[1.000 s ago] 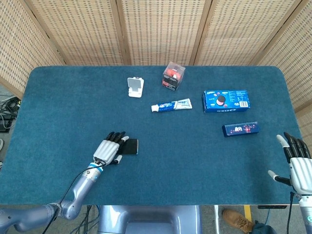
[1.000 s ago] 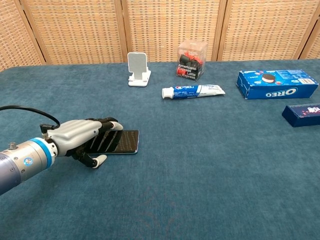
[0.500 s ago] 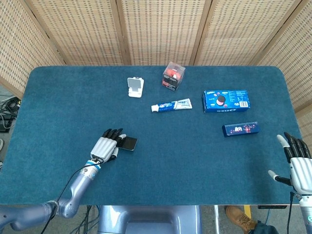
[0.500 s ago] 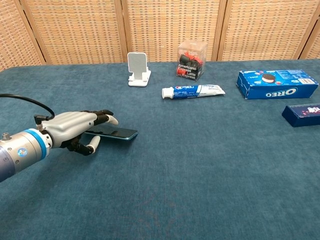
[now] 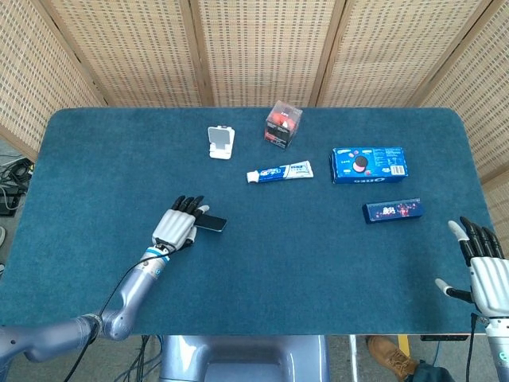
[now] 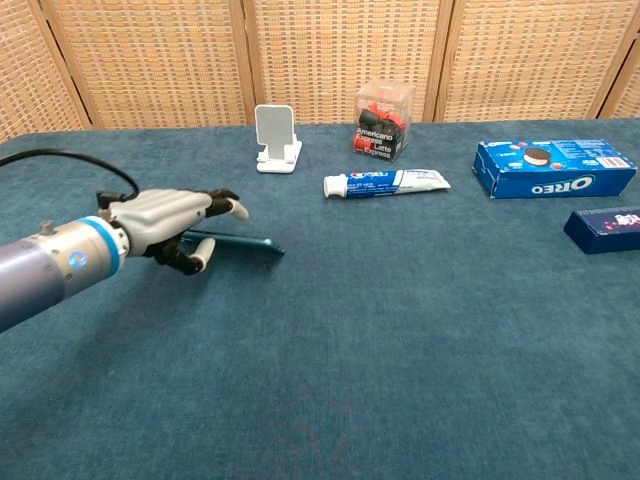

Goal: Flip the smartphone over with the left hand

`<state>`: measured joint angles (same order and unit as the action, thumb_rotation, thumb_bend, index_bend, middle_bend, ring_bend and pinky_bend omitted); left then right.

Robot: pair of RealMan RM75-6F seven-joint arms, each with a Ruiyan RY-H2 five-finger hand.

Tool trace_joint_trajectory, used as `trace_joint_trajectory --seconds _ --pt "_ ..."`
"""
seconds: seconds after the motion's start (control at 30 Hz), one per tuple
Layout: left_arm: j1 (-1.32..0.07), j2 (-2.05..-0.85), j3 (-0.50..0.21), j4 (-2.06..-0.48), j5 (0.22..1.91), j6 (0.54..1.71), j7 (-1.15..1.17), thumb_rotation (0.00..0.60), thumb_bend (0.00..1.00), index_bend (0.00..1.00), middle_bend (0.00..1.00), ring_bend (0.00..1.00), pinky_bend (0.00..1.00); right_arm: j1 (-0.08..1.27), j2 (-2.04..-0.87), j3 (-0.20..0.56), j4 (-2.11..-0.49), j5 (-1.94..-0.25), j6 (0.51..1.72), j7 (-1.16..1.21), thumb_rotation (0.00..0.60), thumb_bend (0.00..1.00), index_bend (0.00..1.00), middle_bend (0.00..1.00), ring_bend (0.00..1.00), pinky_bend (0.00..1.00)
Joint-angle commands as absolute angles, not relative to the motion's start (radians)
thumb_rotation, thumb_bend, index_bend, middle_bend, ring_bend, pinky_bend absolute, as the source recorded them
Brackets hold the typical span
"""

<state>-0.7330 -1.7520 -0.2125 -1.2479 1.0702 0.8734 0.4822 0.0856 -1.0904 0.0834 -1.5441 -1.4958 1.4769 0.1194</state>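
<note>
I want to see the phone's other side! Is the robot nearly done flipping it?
About halfway, it seems. Done: the left robot hand has gripped the phone and raised it on edge, tilted off the table. In hand: it holds it there. Left: tipping it over and letting go. The right robot hand is idle.

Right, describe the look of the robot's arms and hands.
Left hand: silver-grey shell, black fingers with pale tips, a blue ring at the wrist, a black cable looping behind. Its arm is smooth grey-lilac. Right hand: the same silver shell and black fingers.

Blue-carpeted table (image 5: 318,263) — toothpaste (image 5: 279,172), Oreo box (image 5: 369,164), phone stand (image 5: 220,142)
</note>
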Motion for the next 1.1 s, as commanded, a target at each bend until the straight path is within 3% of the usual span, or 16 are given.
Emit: trace_joint_trajectory --seconds 0.03,0.27,0.6,0.67,0.77,0.83,1.1 --pt "-0.776 -1.779 -0.245 -1.205 1.04 0.859 0.504 0.6 0.67 0.17 0.0 0.0 0.0 0.086 -1.09 0.084 -1.541 -1.492 1.473 0.123 0.6 0.0 0.03 0.0 0.0 0.0" --pt "-0.86 -1.85 -0.313 -1.06 1.025 0.836 0.447 0.6 0.67 0.25 0.0 0.0 0.0 0.089 -1.09 0.092 -1.529 -1.47 1.461 0.142 0.6 0.0 0.04 0.0 0.0 0.0" --pt "-0.859 -1.825 -0.314 -1.067 1.044 0.879 0.404 0.6 0.64 0.21 0.0 0.0 0.0 0.093 -1.09 0.094 -1.522 -1.464 1.45 0.155 0.6 0.0 0.04 0.0 0.0 0.0" --pt "-0.85 -1.807 -0.311 -1.091 1.055 0.894 0.393 0.6 0.56 0.17 0.0 0.0 0.0 0.092 -1.089 0.094 -1.523 -1.466 1.452 0.158 0.6 0.0 0.04 0.0 0.0 0.0" --pt "-0.815 -1.743 -0.294 -1.166 1.099 0.944 0.37 0.6 0.14 0.02 0.0 0.0 0.0 0.09 -1.085 0.094 -1.525 -1.469 1.459 0.165 0.6 0.0 0.04 0.0 0.0 0.0" --pt "-0.784 -1.691 -0.28 -1.225 1.124 0.98 0.357 0.6 0.01 0.0 0.0 0.0 0.0 0.089 -1.084 0.093 -1.529 -1.473 1.462 0.167 0.6 0.0 0.04 0.0 0.0 0.0" --pt "-0.604 -1.423 -0.2 -1.488 1.218 1.159 0.294 0.6 0.0 0.0 0.0 0.0 0.0 0.085 -1.081 0.083 -1.55 -1.5 1.478 0.148 0.6 0.0 0.04 0.0 0.0 0.0"
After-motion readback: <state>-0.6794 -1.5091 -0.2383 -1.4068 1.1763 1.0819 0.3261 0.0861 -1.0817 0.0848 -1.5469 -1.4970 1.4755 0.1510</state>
